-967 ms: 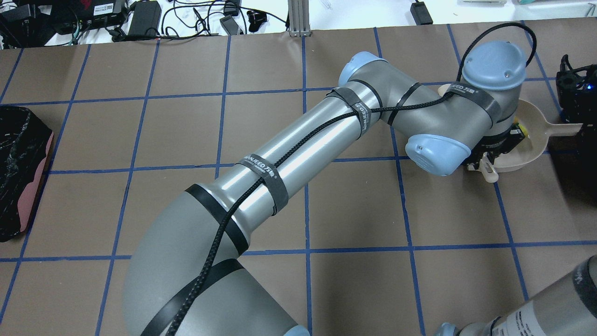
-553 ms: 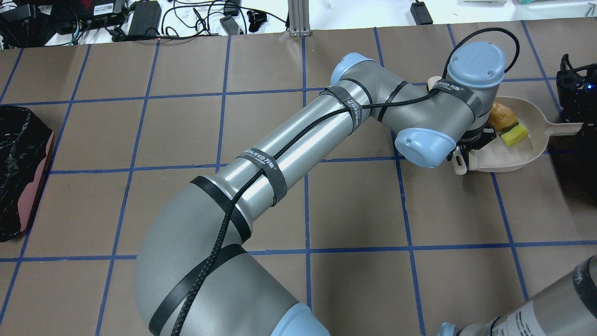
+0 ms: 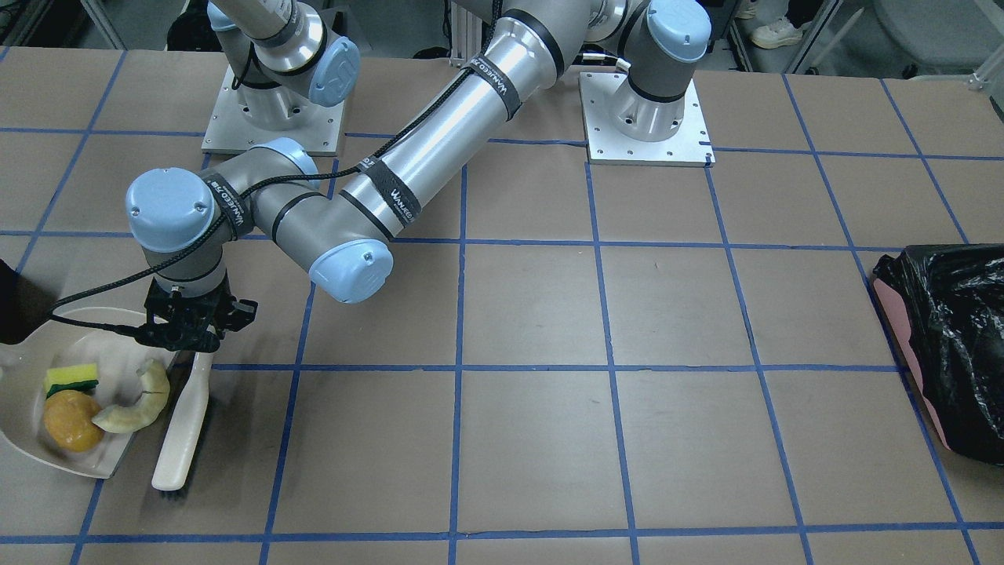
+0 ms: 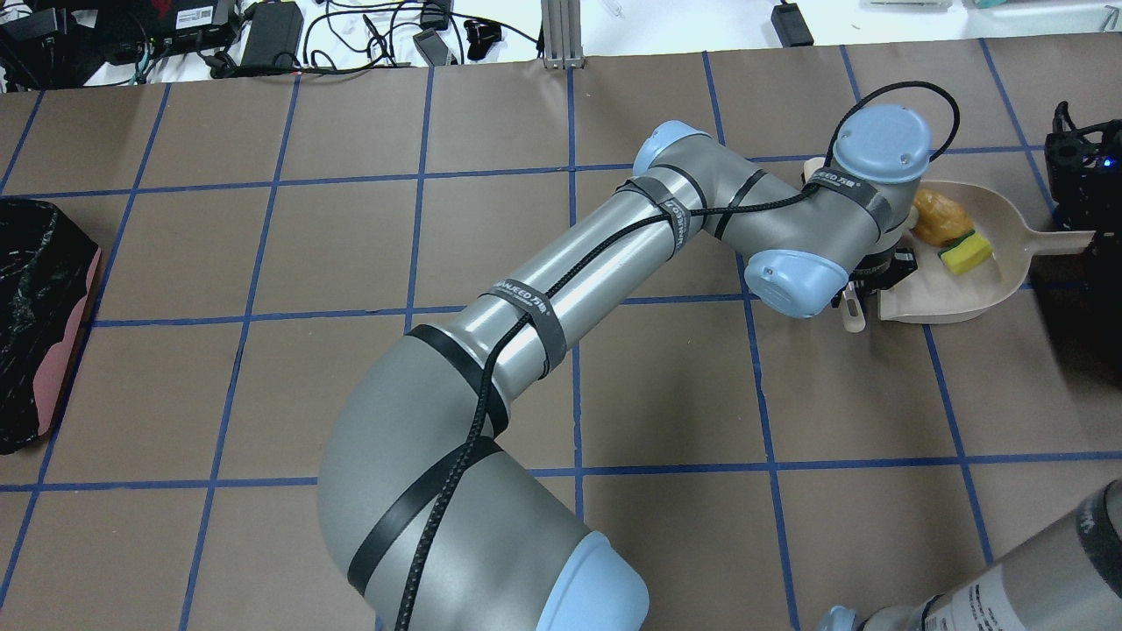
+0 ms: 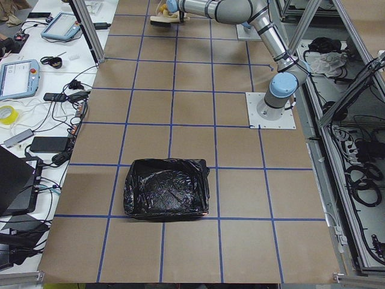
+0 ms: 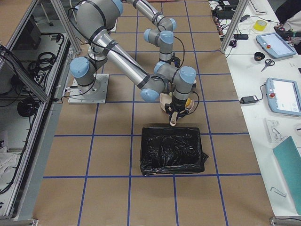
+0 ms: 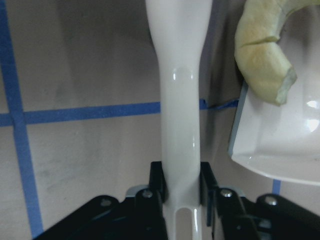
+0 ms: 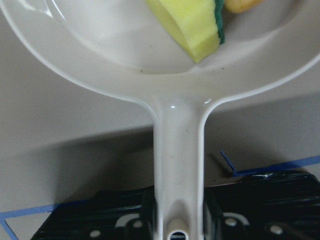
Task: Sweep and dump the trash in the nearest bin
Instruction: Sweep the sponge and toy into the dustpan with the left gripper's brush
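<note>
The trash lies in a cream dustpan (image 3: 110, 351): a yellow sponge piece (image 3: 70, 377) with green backing, an amber-orange lump (image 3: 70, 422) and a pale curved peel (image 3: 137, 408). The sponge (image 4: 966, 254) and the lump (image 4: 938, 219) also show in the overhead view. My left gripper (image 3: 184, 337) is shut on the handle of a cream brush (image 3: 184, 428), which stands on the table just outside the pan's open edge. My right gripper (image 8: 177, 215) is shut on the dustpan's handle (image 8: 177, 150). A corner of the dark bin (image 4: 1082, 333) shows right beside the pan.
A pink bin lined with a crinkled black bag (image 4: 35, 324) stands at the table's far left end. My left arm (image 4: 561, 289) stretches diagonally across the middle of the table. Cables and power bricks (image 4: 272, 35) lie beyond the far edge.
My left wrist and the brush have moved left, off the dustpan to its open edge. The trash that the wrist hid now shows in the pan. The dustpan has stayed put.
</note>
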Controlling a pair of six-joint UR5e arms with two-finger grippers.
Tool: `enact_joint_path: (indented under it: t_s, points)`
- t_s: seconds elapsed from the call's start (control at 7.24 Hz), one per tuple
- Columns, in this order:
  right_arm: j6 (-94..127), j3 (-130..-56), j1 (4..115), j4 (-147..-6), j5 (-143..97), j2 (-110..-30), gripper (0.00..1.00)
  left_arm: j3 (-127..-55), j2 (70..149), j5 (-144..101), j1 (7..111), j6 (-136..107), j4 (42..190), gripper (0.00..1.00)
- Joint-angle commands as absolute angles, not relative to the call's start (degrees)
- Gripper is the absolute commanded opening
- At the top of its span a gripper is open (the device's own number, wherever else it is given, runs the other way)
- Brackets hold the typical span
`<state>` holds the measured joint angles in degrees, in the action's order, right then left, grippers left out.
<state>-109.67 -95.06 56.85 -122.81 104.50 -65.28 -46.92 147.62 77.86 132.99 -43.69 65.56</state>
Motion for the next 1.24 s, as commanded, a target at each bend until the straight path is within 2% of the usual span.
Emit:
enact_joint_path:
  t_s: [0.0,0.69,1.11]
  points:
    - [-109.2,-95.1,56.9,-122.8,104.5,-65.2,0.00,-45.5,149.1,74.5,133.4,-46.0,63.3,0.00]
    - [-109.0,-95.1,56.9,-122.8,104.5,-65.2,0.00,-41.8,149.3,69.5,138.4,-57.5,59.9,0.00]
    - [-108.8,-95.4,56.9,-122.7,104.4,-65.2,0.00,-43.3,146.7,68.7,138.9,-58.1,60.5,0.00]
